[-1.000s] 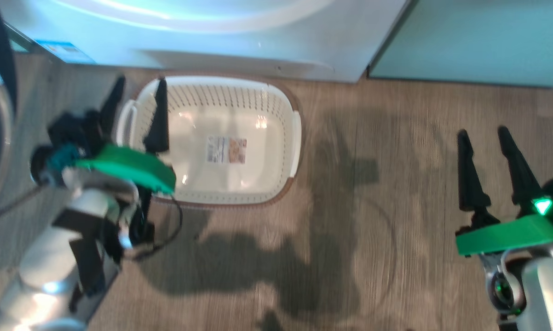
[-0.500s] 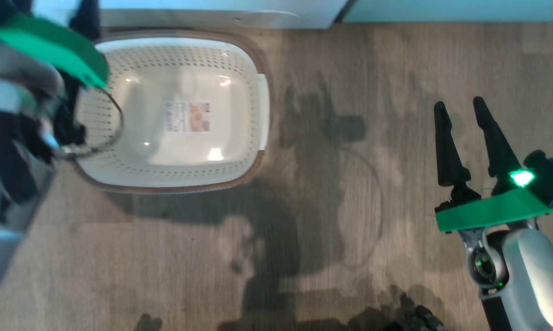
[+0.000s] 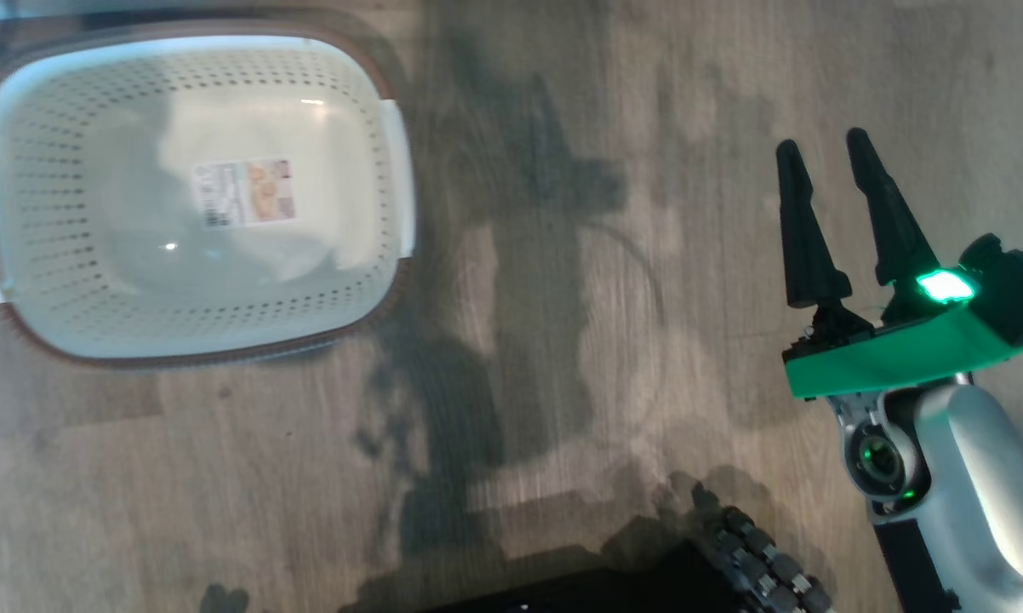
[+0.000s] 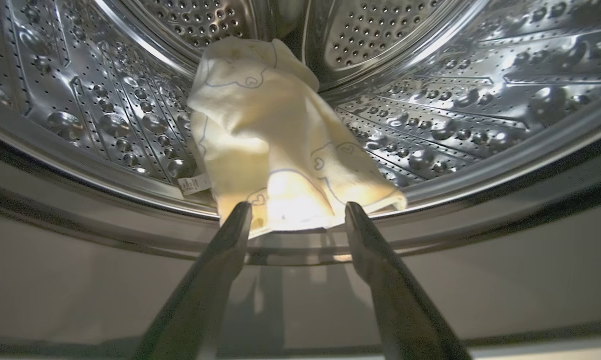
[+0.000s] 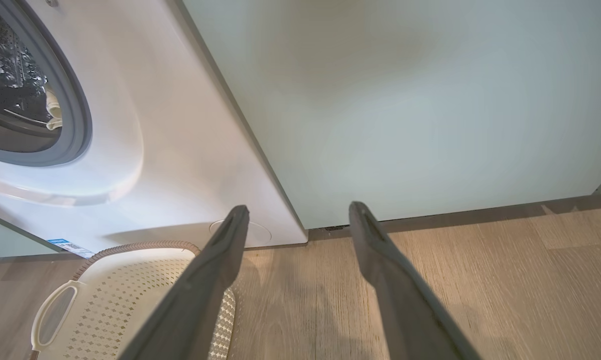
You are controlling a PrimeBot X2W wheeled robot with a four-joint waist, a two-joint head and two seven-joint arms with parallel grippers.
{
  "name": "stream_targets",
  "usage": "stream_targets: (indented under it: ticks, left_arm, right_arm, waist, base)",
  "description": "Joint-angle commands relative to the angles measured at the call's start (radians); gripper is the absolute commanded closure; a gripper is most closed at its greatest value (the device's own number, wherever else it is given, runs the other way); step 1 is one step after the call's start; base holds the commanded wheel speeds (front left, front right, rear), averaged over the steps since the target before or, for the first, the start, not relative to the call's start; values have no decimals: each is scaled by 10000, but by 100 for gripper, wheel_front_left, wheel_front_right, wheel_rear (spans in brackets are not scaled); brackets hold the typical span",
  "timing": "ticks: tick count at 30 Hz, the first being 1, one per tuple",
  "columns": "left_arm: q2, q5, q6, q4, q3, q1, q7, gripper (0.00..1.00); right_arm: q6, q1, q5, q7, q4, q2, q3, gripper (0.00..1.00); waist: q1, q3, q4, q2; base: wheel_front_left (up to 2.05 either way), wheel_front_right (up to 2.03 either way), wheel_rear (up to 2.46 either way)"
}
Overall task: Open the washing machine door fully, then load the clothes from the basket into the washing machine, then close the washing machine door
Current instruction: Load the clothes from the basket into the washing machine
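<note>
Left fingers: we see the two of the left gripper spread wide, gripping nothing; their tips flank the near edge of the clothes, and whether they touch the cloth we cannot tell.
Left arm pose: its gripper points into the mouth of the washing machine, tips level with the front lip of the steel drum.
Clothes: we find a pale yellow garment with faint blue outline prints lying in the drum, draped down to the front lip, a white tag at its edge.
Right fingers: parted, holding nothing.
Right arm pose: the right gripper hovers over the wooden floor, well apart from the basket; the pale forearm comes in from the head view's lower right, a green plate across the wrist. Along its fingers we look at the foot of the mint-green cabinet panel beside the machine.
Basket: it stands on the floor close to the machine's foot, a label on its bottom.
</note>
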Motion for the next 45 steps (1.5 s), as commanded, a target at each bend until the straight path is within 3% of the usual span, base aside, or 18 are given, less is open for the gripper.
stream_targets:
  ticks: [1, 9, 19, 20, 22, 29, 39, 45]
  left_arm:
    - [641, 65, -35, -184, 317, -364, 106, 0]
    - [1050, 382, -303, 1131, 25, -1956, 1102, 0]
    - [892, 408, -280, 2246, -264, -2912, 2041, 0]
    - [855, 361, -294, 2302, -280, -2961, 2161, 38]
    - [836, 363, -293, 2377, -318, -3073, 2254, 99]
    - [734, 348, -415, 2413, -406, -3517, 2240, 100]
    - [863, 708, -477, 2513, -260, -4420, 855, 100]
    - [885, 1178, -521, 2900, -258, -5139, -680, 100]
  right_arm:
    - [-29, 107, 84, -94, -321, 22, 192, 0]
    - [-29, -28, 572, -94, -417, 22, 528, 0]
    - [-29, -96, 881, -95, -449, 22, 809, 0]
    - [-29, -101, 897, -95, -440, 22, 831, 0]
    - [-29, -107, 910, -95, -444, 22, 858, 0]
    - [-29, -147, 925, -95, -463, 22, 931, 0]
    - [-29, -204, 1125, -95, -557, 22, 1240, 0]
    - [-29, -322, 1282, -95, -612, 22, 1402, 0]
  waist:
    - [-1, 176, -204, 0]
    - [-1, 588, -862, 0]
    - [-1, 832, -1178, 0]
    - [-1, 841, -1174, 0]
    - [-1, 852, -1161, 0]
    - [-1, 912, -1090, 0]
    - [-1, 1289, -1411, 0]
    - [-1, 1600, -1718, 0]
  base:
    - [0, 0, 0]
    - [0, 0, 0]
    - [0, 0, 0]
    - [0, 0, 0]
    - [0, 0, 0]
    - [0, 0, 0]
    - [0, 0, 0]
    - [0, 0, 0]
